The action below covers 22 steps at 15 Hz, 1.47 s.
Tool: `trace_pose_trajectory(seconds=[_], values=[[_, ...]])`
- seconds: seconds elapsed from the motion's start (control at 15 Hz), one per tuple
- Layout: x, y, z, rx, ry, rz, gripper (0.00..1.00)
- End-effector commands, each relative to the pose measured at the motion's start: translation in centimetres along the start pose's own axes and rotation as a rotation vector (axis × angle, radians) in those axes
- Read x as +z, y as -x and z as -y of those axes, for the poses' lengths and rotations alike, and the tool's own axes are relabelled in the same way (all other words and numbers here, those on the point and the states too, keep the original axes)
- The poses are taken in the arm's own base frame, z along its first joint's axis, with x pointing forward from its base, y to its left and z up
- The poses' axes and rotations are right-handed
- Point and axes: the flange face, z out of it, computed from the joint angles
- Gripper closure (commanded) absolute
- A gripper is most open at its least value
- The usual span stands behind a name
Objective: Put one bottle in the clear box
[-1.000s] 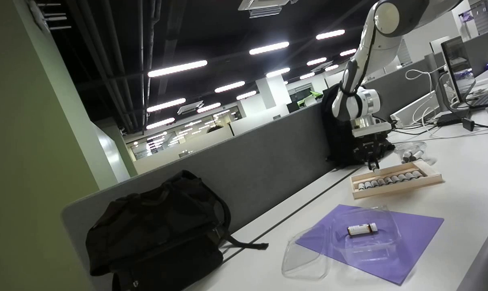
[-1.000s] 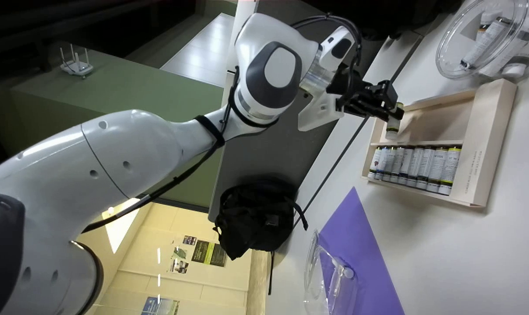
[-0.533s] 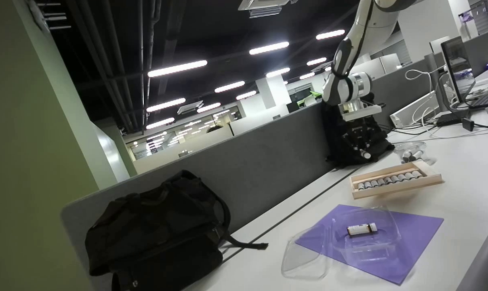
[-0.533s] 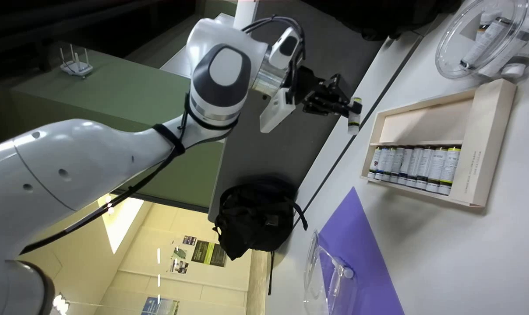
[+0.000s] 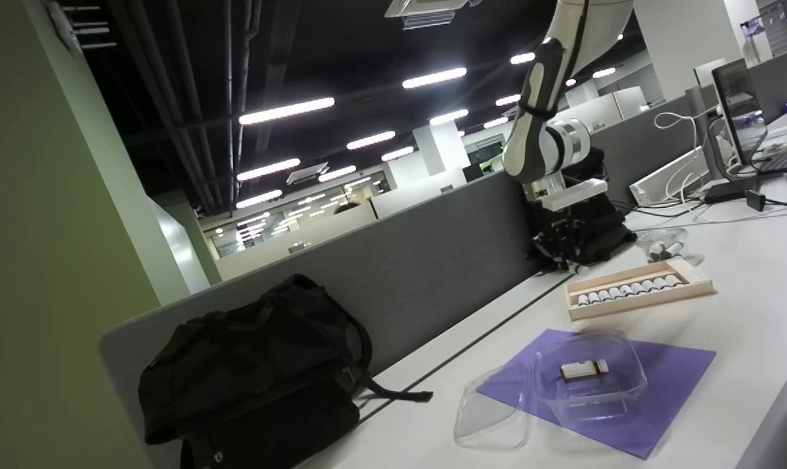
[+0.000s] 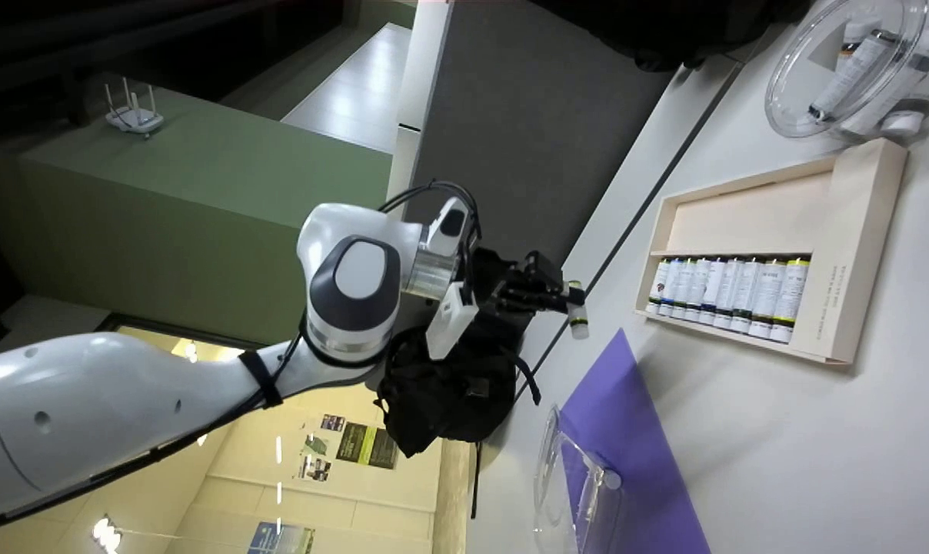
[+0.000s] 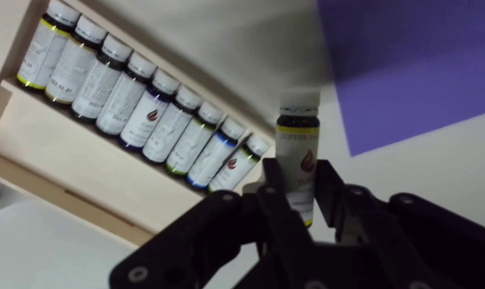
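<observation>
Currently, note the gripper [image 7: 300,172] clamped on the bottle [image 7: 297,148], held crosswise to the fingers [image 7: 272,174] with cap [image 7: 300,100] up in the wrist view. Next, find the purple sheet [image 7: 407,80] right of the cap. Farther off, down-frame from the gripper in both exterior views, locate the clear box [image 5: 592,396] on that sheet, well apart, already containing a second bottle [image 5: 581,370]. Then, in all likelihood, carry toward that box.

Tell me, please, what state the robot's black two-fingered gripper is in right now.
Black two-fingered gripper: closed, holding a white-capped, white-labelled, dark cylindrical bottle between its fingers.
</observation>
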Motion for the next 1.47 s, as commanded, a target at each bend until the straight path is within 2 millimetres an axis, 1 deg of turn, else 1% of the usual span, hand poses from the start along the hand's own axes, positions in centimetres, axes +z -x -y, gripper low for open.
trace_pose_trajectory(seconds=[0.0,0.13,0.27,0.4,0.53,0.67,0.8,1.13,1.2,1.27,1.33,1.4], values=[[-1.7,7.4,3.6,-0.113,-0.003,-0.011,0.93],[-2.3,11.0,6.0,-0.166,-0.010,0.021,0.93],[-3.0,13.6,7.9,-0.221,-0.023,0.036,0.93],[-3.3,15.6,9.4,-0.279,-0.046,0.040,0.93],[-3.4,16.9,10.6,-0.339,-0.087,0.041,0.93],[-3.1,17.7,11.4,-0.392,-0.129,0.047,0.93],[-2.4,17.8,11.7,-0.426,-0.159,0.056,0.93],[-0.7,17.0,11.9,-0.481,-0.213,-0.015,0.93],[-0.3,16.9,11.9,-0.490,-0.222,-0.008,0.48],[0.1,16.8,11.8,-0.492,-0.227,0.000,0.48],[0.3,16.6,11.5,-0.492,-0.238,0.021,0.43],[0.3,16.3,11.3,-0.490,-0.253,0.025,0.35]])
